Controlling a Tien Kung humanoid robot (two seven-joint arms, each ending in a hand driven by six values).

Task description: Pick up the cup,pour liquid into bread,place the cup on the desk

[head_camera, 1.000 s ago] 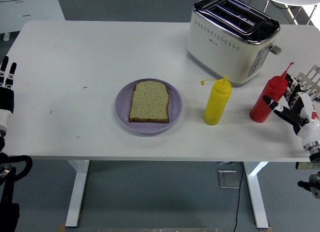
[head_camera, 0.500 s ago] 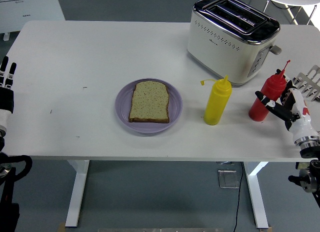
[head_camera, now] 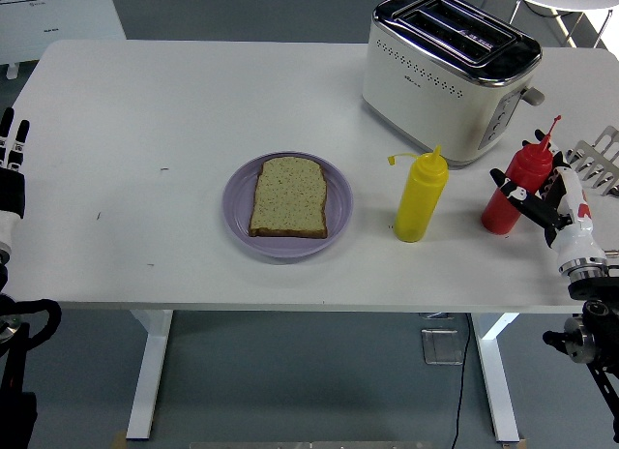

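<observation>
Both fingers [head_camera: 513, 190] nearer red bottle [head_camera: 513, 191]

Bright, even light; sharp focus.

The toaster [head_camera: 450, 76] has a glossy cream body and a mirror-bright metal top. The red squeeze bottle [head_camera: 510, 195] and yellow squeeze bottle [head_camera: 421, 199] look like smooth plastic. The tabletop [head_camera: 174, 120] is matt white.

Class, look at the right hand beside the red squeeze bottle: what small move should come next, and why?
Probably close the fingers fully around the red bottle. The right hand sits against the bottle, which stands on the table, unlifted, while the bread waits on its plate.
</observation>
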